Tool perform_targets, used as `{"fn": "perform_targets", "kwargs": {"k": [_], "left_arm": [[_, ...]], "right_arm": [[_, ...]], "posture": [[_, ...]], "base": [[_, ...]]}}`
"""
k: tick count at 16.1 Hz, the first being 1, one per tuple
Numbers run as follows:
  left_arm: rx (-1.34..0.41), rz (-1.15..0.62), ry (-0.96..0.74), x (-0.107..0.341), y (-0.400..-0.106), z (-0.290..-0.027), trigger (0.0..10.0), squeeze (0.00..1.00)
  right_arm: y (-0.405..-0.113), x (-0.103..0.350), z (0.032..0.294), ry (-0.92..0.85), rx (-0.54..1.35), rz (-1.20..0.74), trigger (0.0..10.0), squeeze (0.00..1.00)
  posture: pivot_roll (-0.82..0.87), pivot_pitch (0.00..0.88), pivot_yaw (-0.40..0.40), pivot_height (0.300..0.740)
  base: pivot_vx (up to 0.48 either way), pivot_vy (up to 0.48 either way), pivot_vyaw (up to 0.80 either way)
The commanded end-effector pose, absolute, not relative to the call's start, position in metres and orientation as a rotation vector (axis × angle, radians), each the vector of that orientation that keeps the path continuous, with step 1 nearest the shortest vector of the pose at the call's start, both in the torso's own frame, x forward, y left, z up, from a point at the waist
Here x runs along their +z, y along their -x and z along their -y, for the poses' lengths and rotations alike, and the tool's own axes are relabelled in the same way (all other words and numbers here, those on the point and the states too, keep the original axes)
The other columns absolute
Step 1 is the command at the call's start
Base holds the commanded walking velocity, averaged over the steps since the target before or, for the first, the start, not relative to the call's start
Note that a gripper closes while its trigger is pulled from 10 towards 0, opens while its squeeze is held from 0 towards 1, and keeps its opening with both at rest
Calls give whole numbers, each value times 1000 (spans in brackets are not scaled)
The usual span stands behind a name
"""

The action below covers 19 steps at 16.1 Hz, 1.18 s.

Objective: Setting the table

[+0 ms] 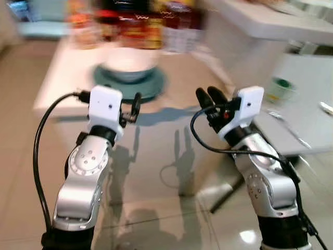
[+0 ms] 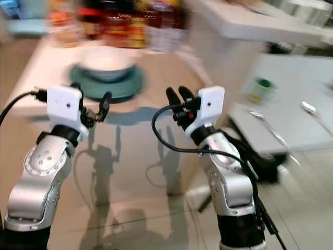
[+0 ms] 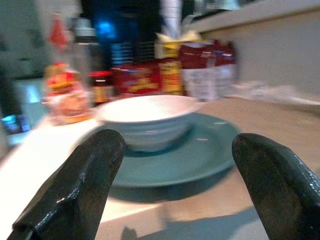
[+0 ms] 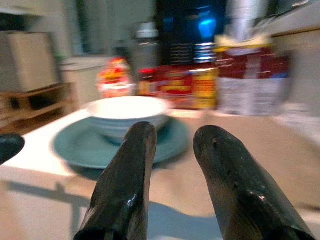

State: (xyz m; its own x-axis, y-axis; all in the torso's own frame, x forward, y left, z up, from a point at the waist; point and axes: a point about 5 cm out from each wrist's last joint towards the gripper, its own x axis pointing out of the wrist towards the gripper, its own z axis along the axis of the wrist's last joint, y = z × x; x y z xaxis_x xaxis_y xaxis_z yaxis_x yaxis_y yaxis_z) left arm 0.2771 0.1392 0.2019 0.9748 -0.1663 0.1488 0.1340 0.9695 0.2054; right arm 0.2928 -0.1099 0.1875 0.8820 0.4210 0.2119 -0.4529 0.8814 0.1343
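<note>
A white bowl (image 1: 127, 65) sits on a teal plate (image 1: 156, 86) on a pale table (image 1: 57, 78) ahead of me; the picture is blurred. My left gripper (image 1: 122, 101) is raised near the table's front edge, just short of the plate, and is open wide with nothing in it. In the left wrist view the bowl (image 3: 150, 117) shows between its fingers (image 3: 82, 185). My right gripper (image 1: 209, 95) is held up to the right of the plate, with a narrow gap between its empty fingertips (image 4: 137, 150).
Jars and food packets (image 1: 135, 23) line the back of the table. A white counter (image 1: 270, 21) runs behind on the right. A lower white table (image 2: 291, 130) to the right holds a green-and-white cup (image 2: 260, 88), a fork (image 2: 268, 127) and a spoon (image 2: 309, 108). Glossy floor lies below.
</note>
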Motion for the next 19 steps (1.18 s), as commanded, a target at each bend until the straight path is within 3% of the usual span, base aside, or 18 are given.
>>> {"fn": "perform_targets", "kwargs": {"k": [1,3,8,13,14,19], "left_arm": [[-179,184,-207,208,-277,-134,10000,0],[-172,179,-211,209,-278,-136,10000,0],[-183,165,-202,206,-280,-133,10000,0],[-159,142,-206,203,-281,-135,10000,0],[-145,149,-202,204,-282,-137,10000,0],[-134,167,-228,211,-283,-150,10000,0]], "right_arm": [[-298,188,118,-203,422,175,10000,0],[-301,191,120,-205,410,185,10000,0],[-310,202,139,-245,299,194,10000,0],[-308,219,147,-258,320,211,10000,0],[-307,222,144,-318,376,217,10000,1000],[-317,235,135,-360,518,82,10000,1000]], "posture": [[149,0,-102,740],[148,0,-104,740],[131,0,-98,740],[116,0,-89,740],[117,0,-89,740],[124,0,-100,740]], "base": [[368,0,800],[368,0,800],[368,0,0],[347,0,-426],[0,0,0],[0,0,0]]}}
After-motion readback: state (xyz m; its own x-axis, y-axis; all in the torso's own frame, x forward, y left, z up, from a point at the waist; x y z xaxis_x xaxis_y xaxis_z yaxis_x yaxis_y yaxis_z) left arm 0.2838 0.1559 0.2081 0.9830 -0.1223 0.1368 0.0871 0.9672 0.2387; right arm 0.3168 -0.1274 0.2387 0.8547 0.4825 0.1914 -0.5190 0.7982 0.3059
